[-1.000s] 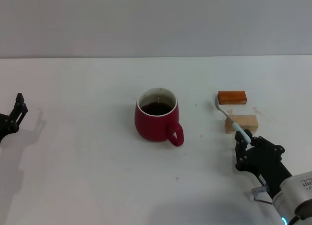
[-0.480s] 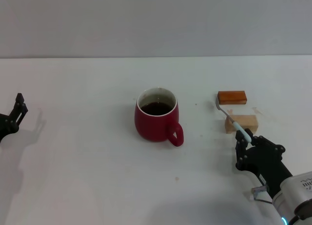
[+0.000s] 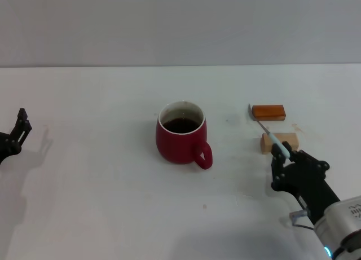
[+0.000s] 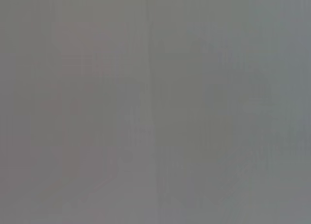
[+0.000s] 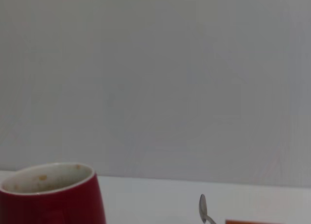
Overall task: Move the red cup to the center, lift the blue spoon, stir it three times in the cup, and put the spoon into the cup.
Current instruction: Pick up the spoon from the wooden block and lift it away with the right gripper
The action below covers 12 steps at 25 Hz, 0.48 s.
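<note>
The red cup (image 3: pixel 181 133) stands near the middle of the white table (image 3: pixel 101 186), dark liquid inside, its handle toward me and to the right. It also shows in the right wrist view (image 5: pixel 51 195). The blue spoon (image 3: pixel 269 134) is held by the end of its pale handle in my right gripper (image 3: pixel 283 156), which is shut on it to the right of the cup. The spoon is tilted, its metal bowl off the table beside the orange-brown block. The bowl shows in the right wrist view (image 5: pixel 203 205). My left gripper (image 3: pixel 18 131) is parked at the far left edge.
An orange-brown wooden block (image 3: pixel 268 111) and a tan wooden block (image 3: pixel 280 141) lie to the right of the cup, under and beside the spoon. A grey wall stands behind the table. The left wrist view shows only plain grey.
My right gripper has risen a little with the spoon. The spoon's bowl has lifted off the table and now sits higher, beside the orange-brown block. The cup and left arm have not moved.
</note>
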Available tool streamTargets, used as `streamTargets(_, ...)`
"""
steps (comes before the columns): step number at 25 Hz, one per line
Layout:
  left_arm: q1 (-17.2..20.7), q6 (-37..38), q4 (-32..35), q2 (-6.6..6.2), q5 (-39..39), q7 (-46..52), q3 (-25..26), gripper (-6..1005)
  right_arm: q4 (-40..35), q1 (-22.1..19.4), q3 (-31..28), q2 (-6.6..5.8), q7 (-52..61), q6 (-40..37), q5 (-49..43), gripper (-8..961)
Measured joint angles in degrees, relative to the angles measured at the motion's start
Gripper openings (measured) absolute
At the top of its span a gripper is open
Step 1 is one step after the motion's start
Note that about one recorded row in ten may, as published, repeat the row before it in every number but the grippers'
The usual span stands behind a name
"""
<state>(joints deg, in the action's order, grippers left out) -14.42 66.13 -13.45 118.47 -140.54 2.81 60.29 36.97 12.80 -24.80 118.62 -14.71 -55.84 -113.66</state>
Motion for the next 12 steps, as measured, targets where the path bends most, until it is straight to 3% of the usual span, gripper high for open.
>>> streamTargets(3,0.1,0.0,0.0,0.00,0.0,0.0,0.0,852,3.2,-0.7,-0.5,-0.46,-3.9,0.2,0.2,133)
streamTargets(4,0.2,0.0,0.0,0.00,0.0,0.0,0.0,852,6.8,-1.6,-1.4,-1.41,-6.8,1.3,0.2,133)
streamTargets(5,0.2,0.0,0.0,0.00,0.0,0.0,0.0,852,6.8,-1.6,-1.4,-1.41,-6.8,1.3,0.2,133)
streamTargets(8,0.2,0.1,0.0,0.00,0.0,0.0,0.0,852,13.8,-3.0,-2.4,-4.40,-8.9,3.8,0.0,133)
streamTargets(9,0.2,0.1,0.0,0.00,0.0,0.0,0.0,852,13.8,-3.0,-2.4,-4.40,-8.9,3.8,0.0,133)
streamTargets(10,0.2,0.1,0.0,0.00,0.0,0.0,0.0,852,15.5,-3.2,-2.6,-5.25,-9.1,4.2,0.0,133)
streamTargets(12,0.2,0.1,0.1,0.00,0.0,0.0,0.0,852,20.4,-3.8,-3.3,-7.71,-9.2,6.7,0.0,133)
